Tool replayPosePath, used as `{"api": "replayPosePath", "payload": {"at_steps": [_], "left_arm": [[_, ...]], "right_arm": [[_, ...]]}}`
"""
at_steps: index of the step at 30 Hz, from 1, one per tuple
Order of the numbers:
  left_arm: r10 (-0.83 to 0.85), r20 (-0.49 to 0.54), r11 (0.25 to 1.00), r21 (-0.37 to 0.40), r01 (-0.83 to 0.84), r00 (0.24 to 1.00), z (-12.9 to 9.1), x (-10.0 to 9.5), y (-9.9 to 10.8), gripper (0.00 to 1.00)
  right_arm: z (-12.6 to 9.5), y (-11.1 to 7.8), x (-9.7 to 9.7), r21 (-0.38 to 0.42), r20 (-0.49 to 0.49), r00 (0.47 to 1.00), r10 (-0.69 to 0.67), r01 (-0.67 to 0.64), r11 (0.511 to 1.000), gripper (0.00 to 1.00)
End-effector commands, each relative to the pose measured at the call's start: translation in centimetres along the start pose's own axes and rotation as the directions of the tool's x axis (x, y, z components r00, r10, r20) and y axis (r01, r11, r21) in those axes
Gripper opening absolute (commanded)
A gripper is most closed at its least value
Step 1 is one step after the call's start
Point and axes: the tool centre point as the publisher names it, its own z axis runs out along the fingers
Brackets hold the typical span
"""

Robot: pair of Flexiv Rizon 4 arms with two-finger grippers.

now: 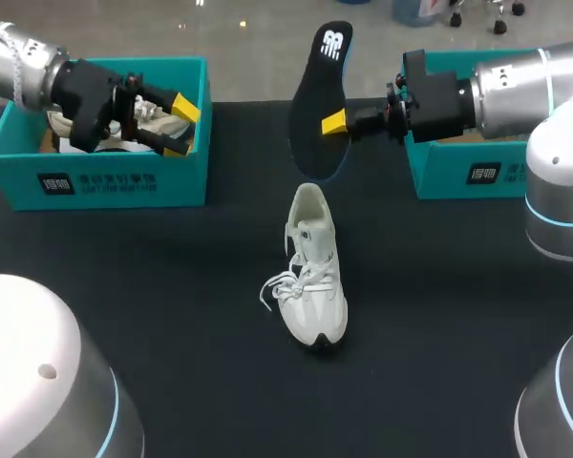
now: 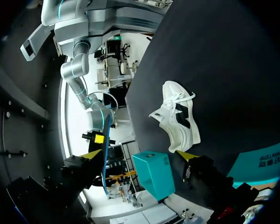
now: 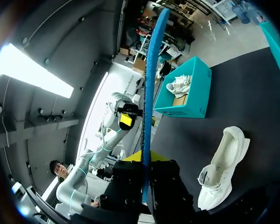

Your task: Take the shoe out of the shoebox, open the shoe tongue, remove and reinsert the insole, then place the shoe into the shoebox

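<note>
A white laced shoe (image 1: 311,275) lies on the black table at the middle, toe toward the near edge; it also shows in the wrist views (image 2: 179,117) (image 3: 223,169). My right gripper (image 1: 336,122) is shut on a dark insole (image 1: 322,95) with a blue underside, held upright in the air behind the shoe. The right wrist view shows the insole (image 3: 149,88) edge-on between the fingers of that gripper (image 3: 147,161). My left gripper (image 1: 181,126) hangs open over the left teal shoebox (image 1: 115,181), nothing between its fingers (image 2: 186,155).
A second white shoe (image 1: 156,113) lies inside the left shoebox (image 3: 189,105). Another teal box (image 1: 463,174) stands at the back right, behind my right arm (image 2: 154,173). Black tabletop surrounds the shoe on all sides.
</note>
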Motion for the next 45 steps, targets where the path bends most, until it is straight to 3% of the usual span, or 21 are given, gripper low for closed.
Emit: {"api": "replayPosePath", "payload": {"at_steps": [1,10,19,26,41,45], "left_arm": [[0.009,-0.011,0.998,0.068,-0.009,1.000,-1.8,0.4,0.2,1.00],[0.040,-0.075,0.991,0.128,-0.030,0.996,-3.3,1.5,-0.1,1.00],[0.039,-0.083,0.991,0.128,-0.028,0.996,-3.4,1.6,-0.1,1.00],[0.039,-0.083,0.991,0.128,-0.028,0.996,-3.4,1.6,-0.1,1.00],[0.039,-0.083,0.991,0.128,-0.028,0.996,-3.4,1.6,-0.1,1.00],[0.039,-0.083,0.991,0.128,-0.028,0.996,-3.4,1.6,-0.1,1.00]], "right_arm": [[0.9,0.5,0.3,-0.009,0.017,1.000,-0.015,0.016,1.000,0.00],[1.8,1.1,0.4,-0.027,0.028,0.998,-0.057,0.058,0.998,0.00],[2.3,1.3,0.1,-0.063,0.033,0.997,-0.068,0.070,0.996,0.00],[3.4,3.3,-0.9,-0.089,0.049,0.984,-0.173,0.177,0.980,0.00],[3.4,3.3,-0.9,-0.089,0.049,0.984,-0.173,0.177,0.980,0.00],[3.8,4.7,-3.5,-0.123,0.032,0.970,-0.240,0.242,0.963,0.00]]}}
